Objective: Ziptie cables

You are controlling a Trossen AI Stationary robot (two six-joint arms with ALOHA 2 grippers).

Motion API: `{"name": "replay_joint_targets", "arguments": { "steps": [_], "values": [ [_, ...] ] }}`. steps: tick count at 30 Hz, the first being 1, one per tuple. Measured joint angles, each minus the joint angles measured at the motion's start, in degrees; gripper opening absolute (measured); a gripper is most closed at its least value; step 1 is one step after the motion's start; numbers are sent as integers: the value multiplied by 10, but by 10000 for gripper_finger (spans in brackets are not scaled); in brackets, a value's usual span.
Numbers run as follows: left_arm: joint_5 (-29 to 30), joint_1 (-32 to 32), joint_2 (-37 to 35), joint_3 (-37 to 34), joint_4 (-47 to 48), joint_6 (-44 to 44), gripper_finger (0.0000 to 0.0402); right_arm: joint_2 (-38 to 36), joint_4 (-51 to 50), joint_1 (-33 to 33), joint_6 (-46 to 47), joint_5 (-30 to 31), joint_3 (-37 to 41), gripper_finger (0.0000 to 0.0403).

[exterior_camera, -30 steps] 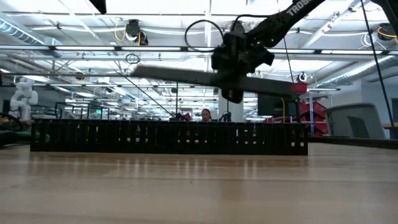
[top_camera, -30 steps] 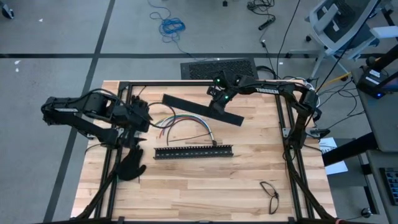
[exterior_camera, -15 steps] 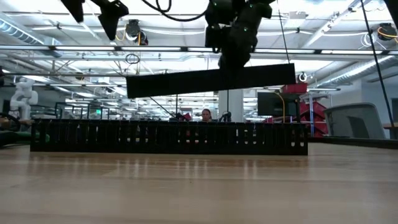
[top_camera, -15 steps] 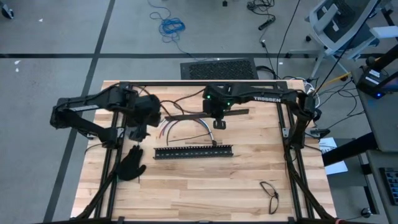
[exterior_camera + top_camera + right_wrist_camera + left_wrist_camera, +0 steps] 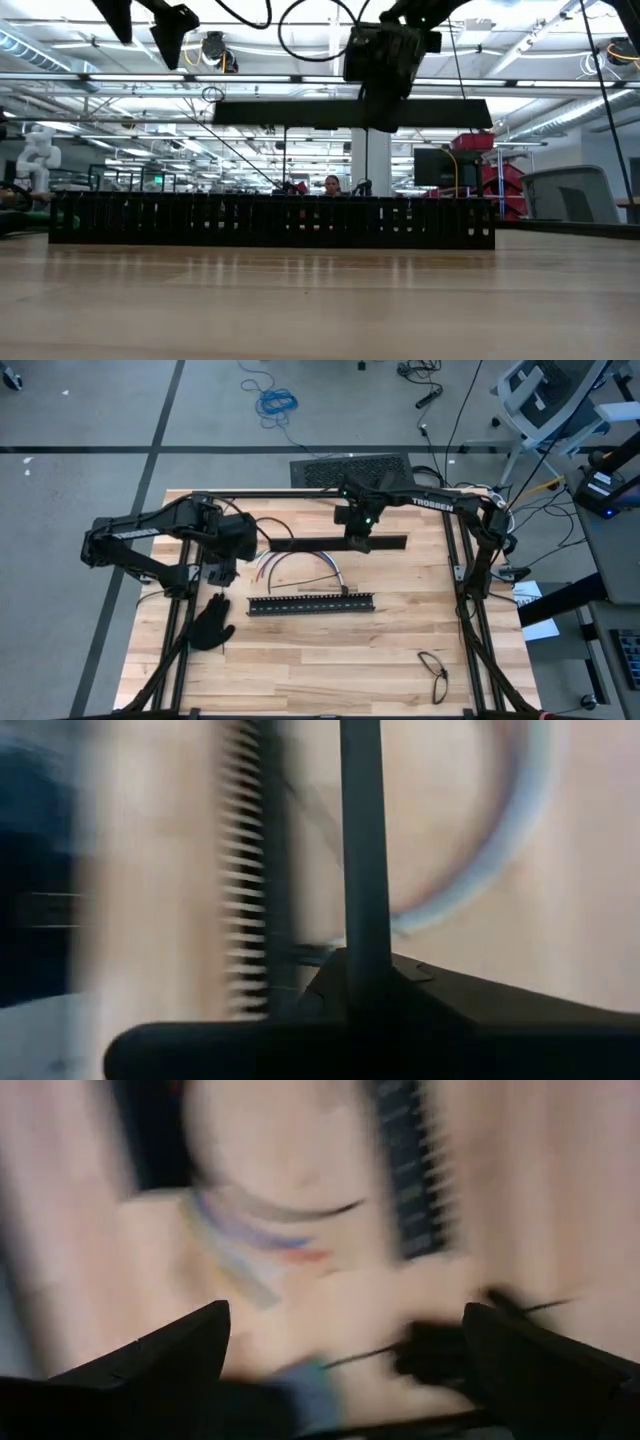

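Note:
The cables point(image 5: 300, 558) lie in a loose arc on the wood, their ends toward my left gripper; they show blurred in the wrist views point(image 5: 250, 1230) point(image 5: 505, 850). My left gripper point(image 5: 222, 572) hangs open above those ends, touching nothing point(image 5: 345, 1370). A thin dark strip point(image 5: 365, 1357), a ziptie by its look, lies by a black glove point(image 5: 210, 625). My right gripper point(image 5: 358, 540) is shut on a long flat black bar point(image 5: 320, 545), held in the air beyond the cables. My right gripper pinches the flat bar between its two fingers a little right of the bar's middle point(image 5: 375, 112). The fingers come slanting down from above and lie across it. The bar hangs level, lengthwise along the table, lifted clear of the cables and the table.
A black slotted bar point(image 5: 312, 603) lies flat nearer than the cables and fills the low view point(image 5: 270, 222). A small dark loop point(image 5: 433, 670) lies near the right front. A black frame point(image 5: 462, 560) borders the table.
My right gripper has moved only a little, turning the bar from a slant to level and parallel with the slotted bar. My left gripper has shifted only a little, still open, and is still moving.

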State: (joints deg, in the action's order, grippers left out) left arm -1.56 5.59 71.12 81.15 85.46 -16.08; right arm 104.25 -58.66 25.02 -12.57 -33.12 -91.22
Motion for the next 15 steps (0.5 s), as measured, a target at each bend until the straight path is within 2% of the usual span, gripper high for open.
{"name": "replay_joint_targets", "arguments": {
  "steps": [2, 6, 9, 12, 15],
  "values": [
    [45, 1, 6, 0, 13, -17, 395, 0, -1, 9, 1, -64, 0, 0],
    [142, 4, 28, 0, 3, -10, 395, 6, 6, 5, 21, -75, 0, 0],
    [187, 4, 44, 0, -12, -8, 395, 21, 11, -7, 20, -94, 0, 0],
    [215, 1, 52, 0, -9, -8, 395, 38, 35, -9, 16, -160, 0, 0],
    [236, -20, 53, 6, -4, 10, 395, 58, 80, 4, 63, -168, 0, 0]
  ]
}}
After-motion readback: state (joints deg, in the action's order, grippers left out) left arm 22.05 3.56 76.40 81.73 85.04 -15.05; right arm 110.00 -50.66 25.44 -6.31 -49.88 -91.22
